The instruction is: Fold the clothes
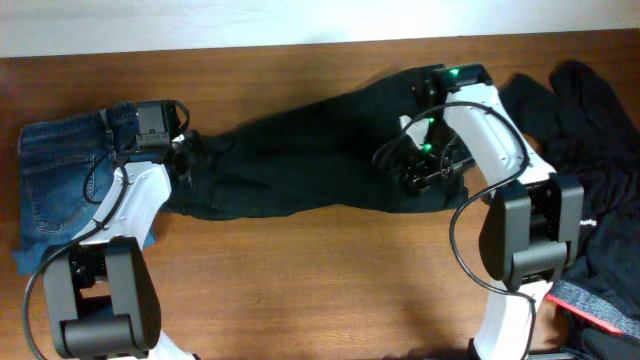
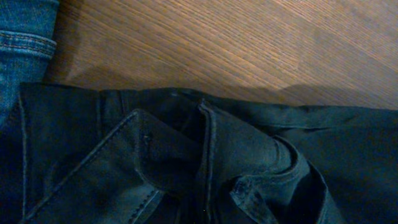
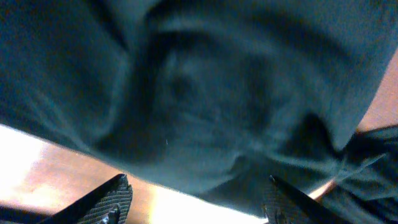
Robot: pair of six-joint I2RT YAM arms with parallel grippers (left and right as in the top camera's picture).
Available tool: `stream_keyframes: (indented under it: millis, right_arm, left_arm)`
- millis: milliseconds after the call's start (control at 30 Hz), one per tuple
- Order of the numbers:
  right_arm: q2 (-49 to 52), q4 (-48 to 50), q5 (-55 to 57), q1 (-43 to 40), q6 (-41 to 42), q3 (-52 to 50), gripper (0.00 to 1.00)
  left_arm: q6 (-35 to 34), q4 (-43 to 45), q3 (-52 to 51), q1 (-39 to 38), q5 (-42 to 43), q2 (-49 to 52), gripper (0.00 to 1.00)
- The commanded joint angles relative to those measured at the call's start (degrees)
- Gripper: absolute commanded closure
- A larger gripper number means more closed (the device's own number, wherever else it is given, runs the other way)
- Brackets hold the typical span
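Observation:
The long black trousers lie stretched across the table's middle, waistband at the left end. My left gripper sits on that waistband. Its fingers stay out of the left wrist view, where the bunched waistband gathers toward the bottom edge as if pinched. My right gripper hovers over the trousers' right end. In the right wrist view the right gripper stands open, its fingertips wide apart with nothing between them and the black fabric just beyond. Blue denim jeans lie at the far left.
A heap of black garments covers the right edge of the wooden table, with something red at the bottom right corner. The jeans touch the trousers' left end.

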Motion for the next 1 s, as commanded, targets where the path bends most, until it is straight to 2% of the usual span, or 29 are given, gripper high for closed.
stream_keyframes:
  millis: [0, 33, 67, 100, 133, 167, 233, 333, 467, 600, 800, 967]
  right_arm:
    - [-1.5, 1.0, 3.9, 2.4, -5.6, 0.6, 0.26]
    - [-1.5, 1.5, 3.9, 2.8, -5.7, 1.2, 0.13]
    - [-1.5, 1.9, 3.7, 3.2, -5.7, 1.7, 0.07]
    - [-1.5, 2.7, 3.7, 3.5, -5.7, 2.1, 0.10]
    - [-1.5, 4.4, 3.7, 3.9, -5.7, 2.6, 0.18]
    - [-1.5, 6.3, 3.7, 4.2, -5.7, 3.1, 0.19]
    - [-1.5, 9.8, 4.0, 4.7, -6.1, 5.2, 0.01]
    - [-1.5, 9.8, 4.0, 4.9, -8.7, 9.7, 0.01]
    - [-2.7, 3.4, 5.0, 5.4, -10.8, 14.8, 0.01]
    - [-10.2, 0.5, 7.5, 7.3, -9.9, 14.3, 0.01]
    - [-24.8, 0.3, 5.0, 3.5, -10.4, 6.4, 0.01]
    - [-37.7, 10.0, -1.0, -3.8, -24.5, -13.2, 0.01]
  left_arm:
    - [-0.5, 0.7, 1.2, 0.2, -1.3, 0.5, 0.99]
    - [-0.5, 0.6, 1.2, 0.1, -1.3, 0.5, 0.99]
    - [-0.5, 0.4, 1.2, 0.1, -1.3, 0.5, 0.99]
    - [-0.5, 0.0, 1.2, 0.1, -1.3, 0.5, 0.99]
    - [-0.5, -0.3, 1.2, 0.1, -1.3, 0.5, 0.99]
    - [-0.5, -0.5, 1.2, 0.1, -1.3, 0.5, 0.99]
    - [-0.5, -0.7, 1.2, 0.1, -1.3, 0.5, 0.99]
    - [-0.5, -1.1, 1.2, 0.1, -1.3, 0.5, 0.99]
    - [-0.5, -1.2, 1.2, 0.2, -1.3, 0.5, 0.99]
    - [-0.5, -1.3, 1.2, 0.2, -1.3, 0.5, 0.99]
    - [-0.5, -1.9, 1.2, 0.2, -1.3, 0.5, 0.99]
    - [-0.5, -2.0, 1.2, 0.1, -1.3, 0.5, 0.99]
